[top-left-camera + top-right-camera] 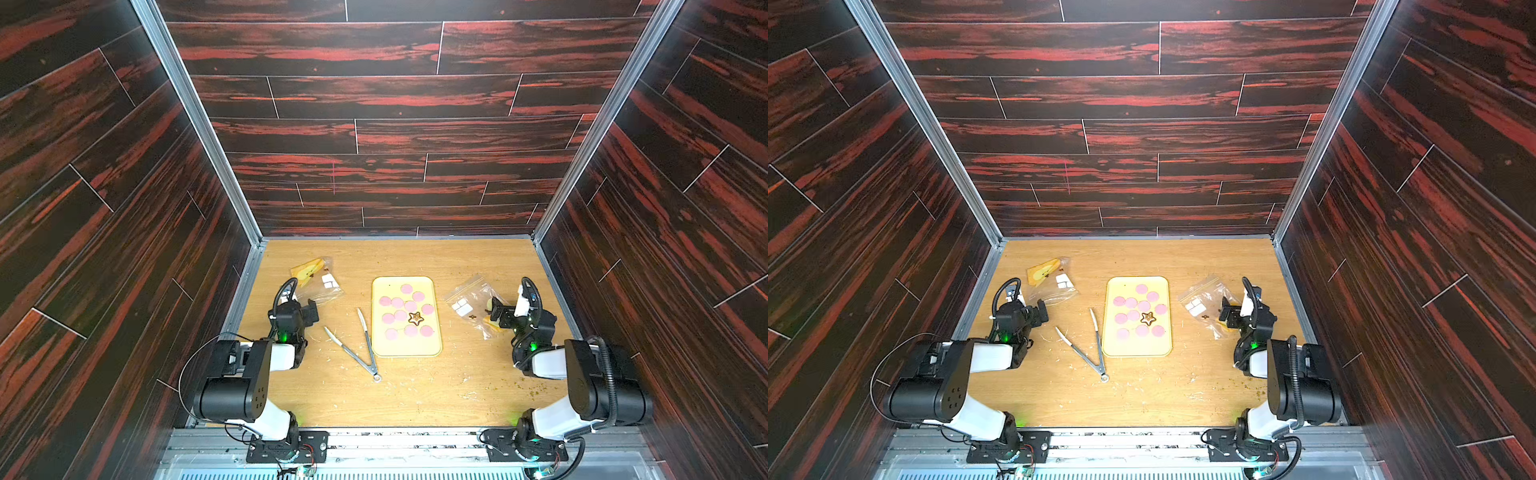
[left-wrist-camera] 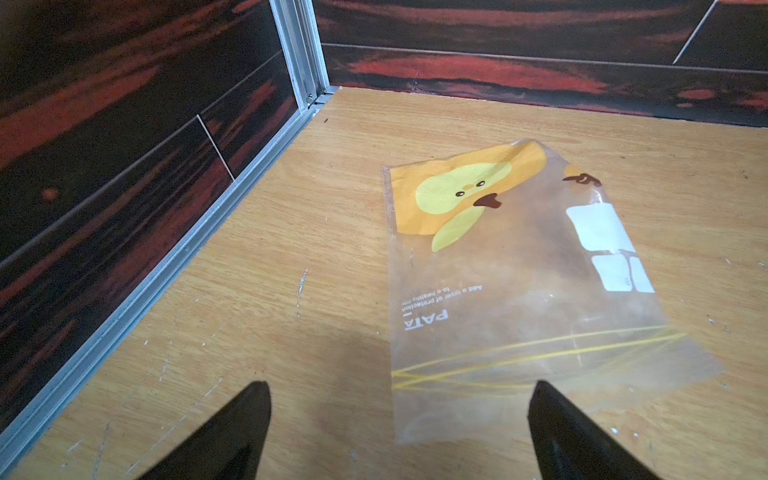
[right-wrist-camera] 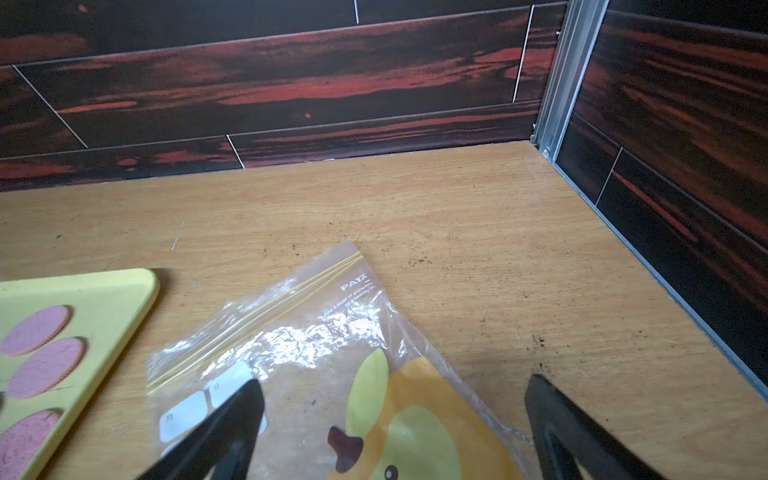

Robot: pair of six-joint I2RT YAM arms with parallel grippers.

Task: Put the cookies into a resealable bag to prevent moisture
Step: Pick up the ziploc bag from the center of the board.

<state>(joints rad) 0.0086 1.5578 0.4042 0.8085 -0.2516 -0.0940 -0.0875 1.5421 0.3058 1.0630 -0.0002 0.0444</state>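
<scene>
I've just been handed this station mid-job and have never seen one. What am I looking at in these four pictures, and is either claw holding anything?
Two robot arms stand at the near edge of a wooden table, each ending in a two-fingered claw. Two pictures look down from overhead; the other two come from a camera on each wrist. In the middle sits a yellow tray of pink round cookies and one star cookie, with metal tongs beside it. A clear zip bag lies in front of each arm: the left bag, the right bag. The left gripper and right gripper are both open and hold nothing.
</scene>
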